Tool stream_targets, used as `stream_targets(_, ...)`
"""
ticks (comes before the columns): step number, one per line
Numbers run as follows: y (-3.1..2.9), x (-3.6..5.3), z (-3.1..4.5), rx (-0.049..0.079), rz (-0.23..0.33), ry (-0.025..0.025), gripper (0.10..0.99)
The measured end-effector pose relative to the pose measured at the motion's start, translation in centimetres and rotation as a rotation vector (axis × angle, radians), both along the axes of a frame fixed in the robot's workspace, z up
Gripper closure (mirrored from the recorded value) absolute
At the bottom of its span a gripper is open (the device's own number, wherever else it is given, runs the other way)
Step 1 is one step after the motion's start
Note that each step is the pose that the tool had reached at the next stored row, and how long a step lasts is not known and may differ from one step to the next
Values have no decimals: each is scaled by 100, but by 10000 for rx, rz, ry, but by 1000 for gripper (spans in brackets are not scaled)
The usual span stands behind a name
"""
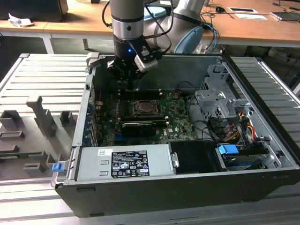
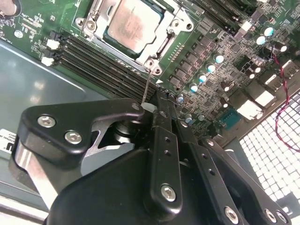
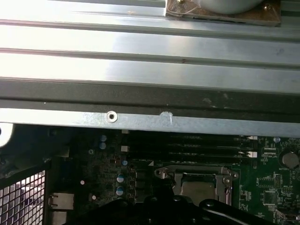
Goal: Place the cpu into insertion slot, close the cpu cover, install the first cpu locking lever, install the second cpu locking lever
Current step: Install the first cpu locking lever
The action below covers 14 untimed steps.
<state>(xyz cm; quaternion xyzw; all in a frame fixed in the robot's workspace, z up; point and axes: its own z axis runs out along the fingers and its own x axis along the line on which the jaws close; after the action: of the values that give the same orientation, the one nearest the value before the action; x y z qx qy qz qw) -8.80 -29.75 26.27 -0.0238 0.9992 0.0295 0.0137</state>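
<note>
Open computer case (image 1: 187, 187): lying on the ribbed metal surface (image 1: 28, 79), its green motherboard (image 1: 178, 124) showing. Claw (image 1: 130, 83): hanging inside the case above the socket, fingers pressing together on a thin wire lever (image 2: 148, 86) in the second wrist view. Cpu cover (image 2: 180, 21): lying closed around the cpu (image 2: 133, 21), which is sitting in its slot.

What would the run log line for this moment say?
cpu: seated in socket | cpu cover: closed over it | gripper: above board beside socket, at thin locking lever
</note>
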Motion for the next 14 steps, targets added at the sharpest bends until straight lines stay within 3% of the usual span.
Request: stream_targets(14,0,25,0,0,0,0,980)
